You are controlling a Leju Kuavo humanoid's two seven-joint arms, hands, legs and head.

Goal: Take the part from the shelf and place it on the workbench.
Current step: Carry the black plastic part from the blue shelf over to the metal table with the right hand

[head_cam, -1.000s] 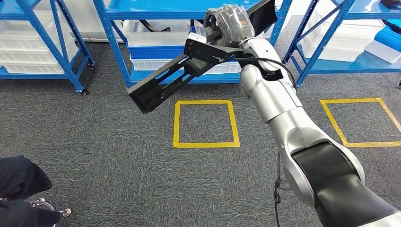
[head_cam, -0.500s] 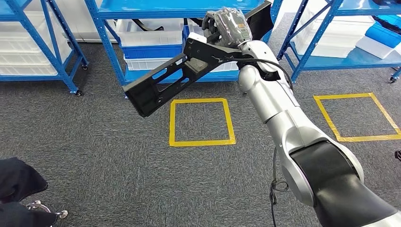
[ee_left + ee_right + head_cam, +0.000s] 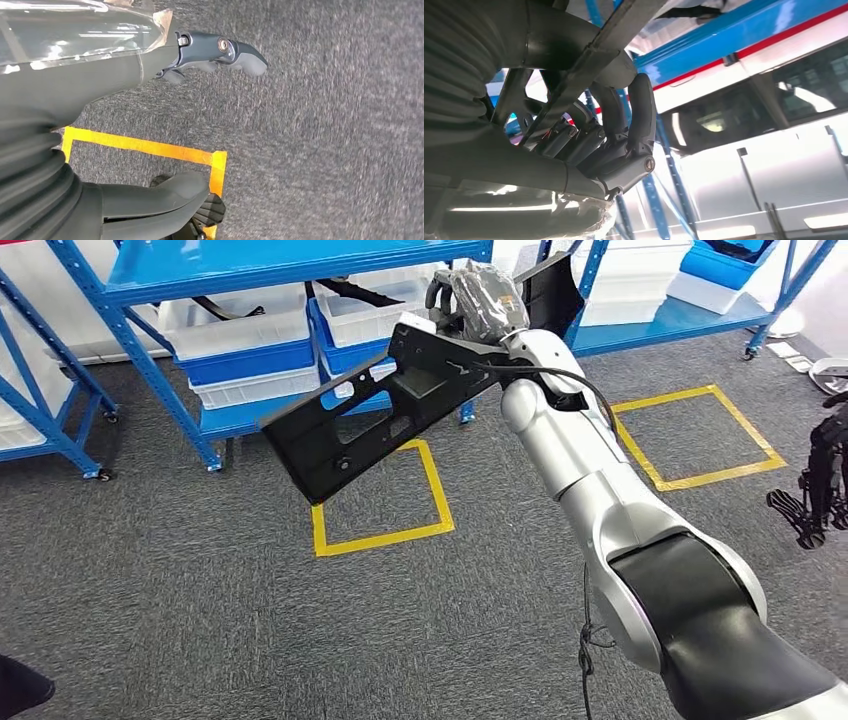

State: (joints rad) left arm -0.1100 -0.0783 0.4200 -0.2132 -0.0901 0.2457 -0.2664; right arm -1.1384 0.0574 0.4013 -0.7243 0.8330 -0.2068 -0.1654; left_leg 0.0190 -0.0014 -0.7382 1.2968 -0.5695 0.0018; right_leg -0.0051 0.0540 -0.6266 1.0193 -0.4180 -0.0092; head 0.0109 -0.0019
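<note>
The right hand grips the long black part at its upper end — it juts toward eight o'clock, so carry it level, clear of the blue shelf — left hand holds nothing.

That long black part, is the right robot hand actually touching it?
Touching. In the head view the right robot hand grips the long black part at its upper end; in the right wrist view its fingers curl round the part's edge.

Black part, blue shelf, yellow tape square, grey carpet.
</note>
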